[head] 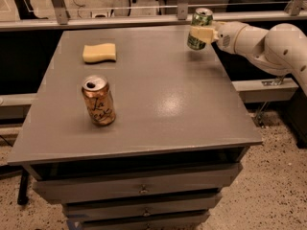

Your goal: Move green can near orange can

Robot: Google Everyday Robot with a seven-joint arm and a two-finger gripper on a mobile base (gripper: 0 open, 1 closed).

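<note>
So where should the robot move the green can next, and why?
Probably carry it left and toward the front of the table, over to the orange can. The gripper, at the table's far right corner, has its fingers shut on the green can, which seems lifted, while the orange can stands far away at the front left.
</note>
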